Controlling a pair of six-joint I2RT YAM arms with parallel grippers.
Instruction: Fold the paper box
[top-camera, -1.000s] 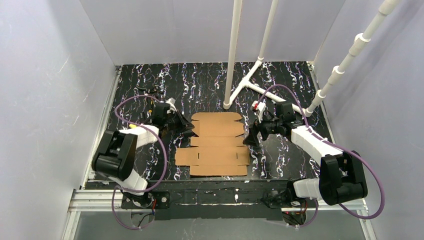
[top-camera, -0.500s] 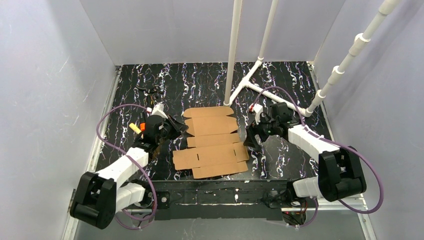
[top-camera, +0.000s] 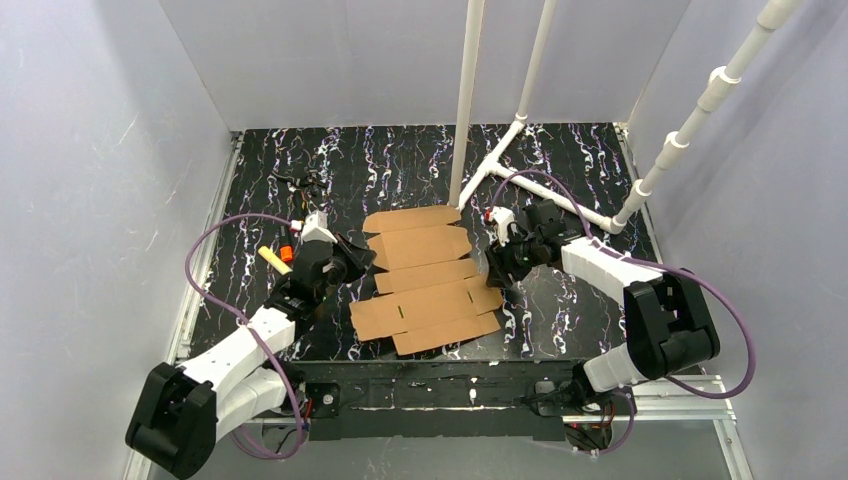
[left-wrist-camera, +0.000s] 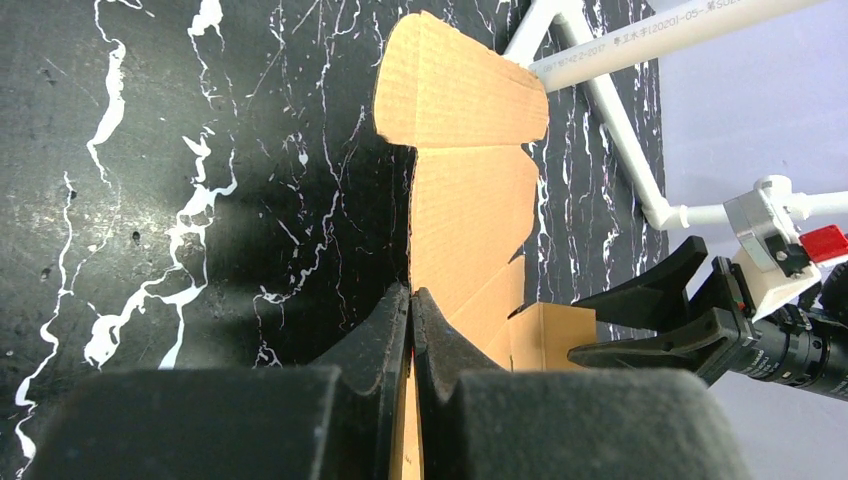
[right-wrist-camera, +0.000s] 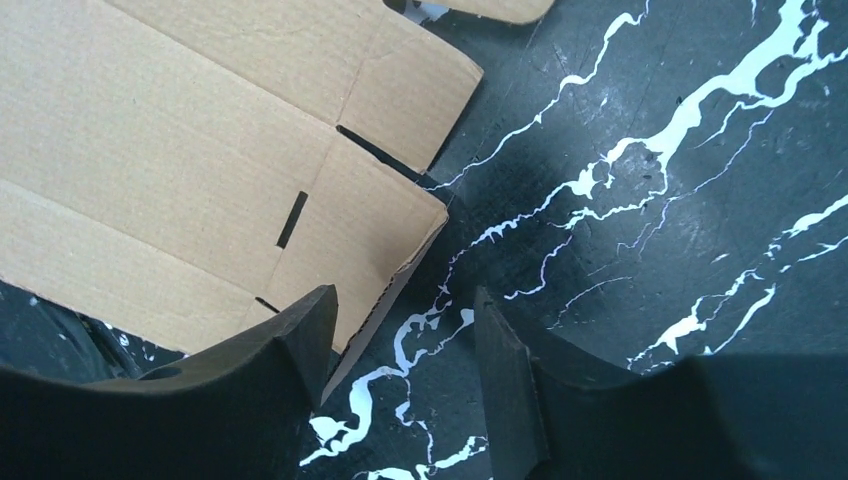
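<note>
Left gripper (left-wrist-camera: 411, 295) pinched — right gripper (right-wrist-camera: 405, 305) parted.

Black tabletop (top-camera: 400, 160), white-veined. White pipe frame (top-camera: 466, 100) upright at far side. Pale walls (top-camera: 100, 150) around. Small yellow piece (top-camera: 270, 257) at left, orange bit (top-camera: 285, 253) just beside. Dark clutter (top-camera: 300, 182) farther back.

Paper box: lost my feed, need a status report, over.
Left claw shut on paper box, left edge. Right claw open, at its right edge. Not yet folded. White pipe stand close behind far flap.
</note>
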